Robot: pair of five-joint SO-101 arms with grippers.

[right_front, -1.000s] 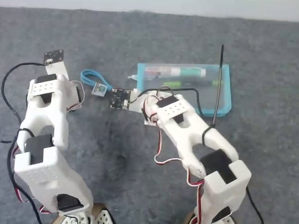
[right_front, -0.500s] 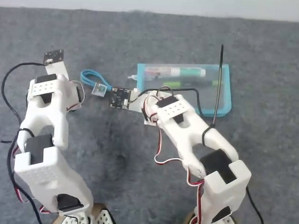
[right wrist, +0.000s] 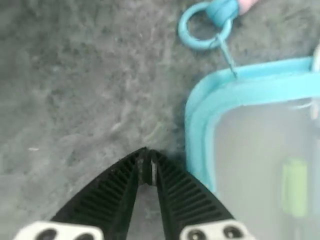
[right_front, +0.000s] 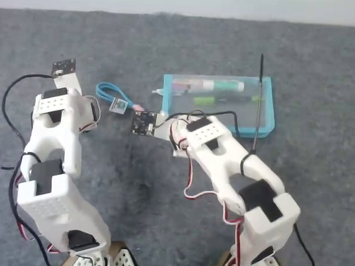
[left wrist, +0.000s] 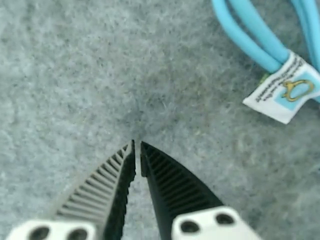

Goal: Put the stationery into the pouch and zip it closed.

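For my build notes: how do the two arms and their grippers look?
Both the left arm and right arm are white blocky shells with black motors, trailed by black cables and red-white wires. The left gripper and right gripper have black ribbed, pointed fingers, though one of the left gripper's looks light grey along its ribs.

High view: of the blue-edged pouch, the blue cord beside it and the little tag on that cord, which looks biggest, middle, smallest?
1. pouch, by far the largest
2. blue cord, clearly smaller
3. tag, the smallest

All lie flat on the table, so nearness barely skews this.
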